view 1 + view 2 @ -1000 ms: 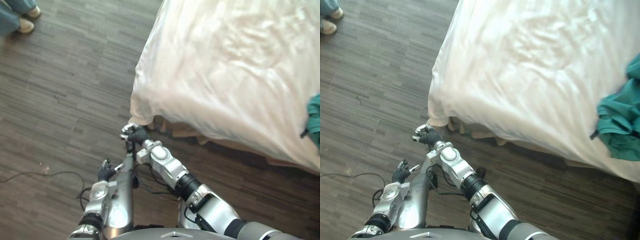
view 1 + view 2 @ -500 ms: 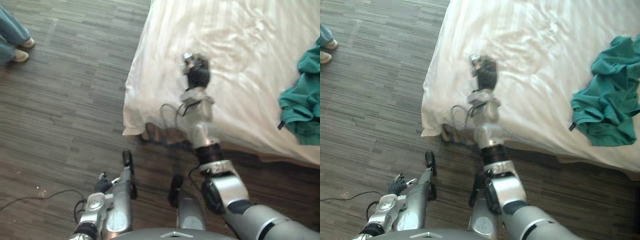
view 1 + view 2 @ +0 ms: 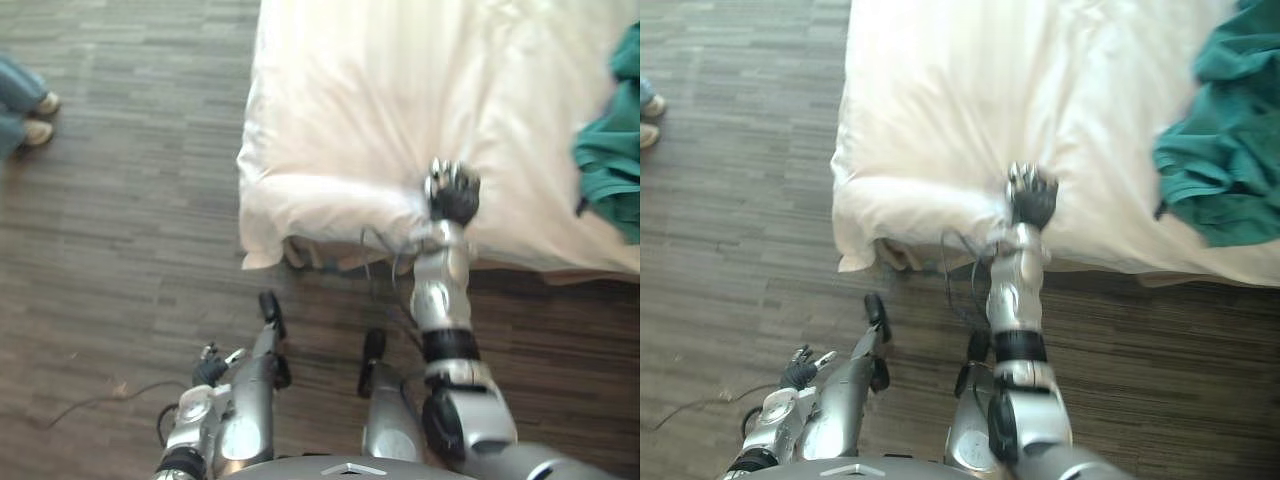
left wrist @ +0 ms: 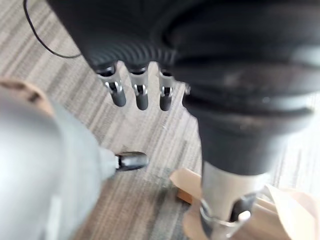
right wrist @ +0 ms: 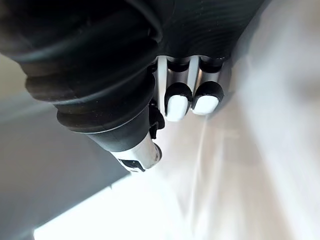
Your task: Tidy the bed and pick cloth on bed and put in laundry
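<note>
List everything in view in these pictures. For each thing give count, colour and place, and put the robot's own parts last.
Bed: one, white cover, upper middle and right, near corner towards the robot.
Cloth: one, teal, crumpled on the bed at its right side.
Tan part: one, under the bed's near corner; what it is cannot be told.
Floor: dark grey-brown planks, left of the bed and in front of it.
Person's shoes: two, light, with blue trouser legs, on the floor at the far left.
Right hand: one, dark cover, on the bed's cover near its front edge.
Left hand: one, open, low over the floor.
</note>
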